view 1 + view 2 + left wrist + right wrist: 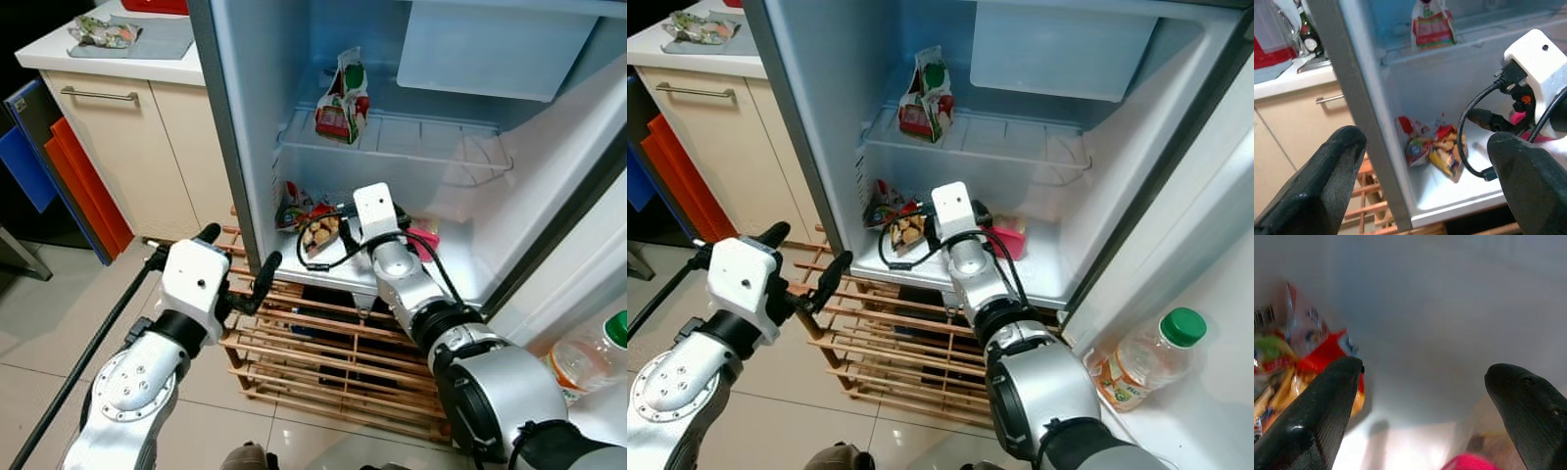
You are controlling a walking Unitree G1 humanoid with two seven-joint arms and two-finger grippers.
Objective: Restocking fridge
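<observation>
Left eye view, frame centre: right gripper [1420,396], jaws wide and empty, reaches into fridge [549,196] beside snack bags [315,230], likely just placed; left gripper [240,264], jaws spread empty, waits outside.

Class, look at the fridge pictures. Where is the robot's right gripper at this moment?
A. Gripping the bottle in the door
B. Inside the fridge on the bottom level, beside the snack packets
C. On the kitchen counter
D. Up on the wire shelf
B: the right gripper is open inside the fridge, low down beside the snack packets.
</observation>
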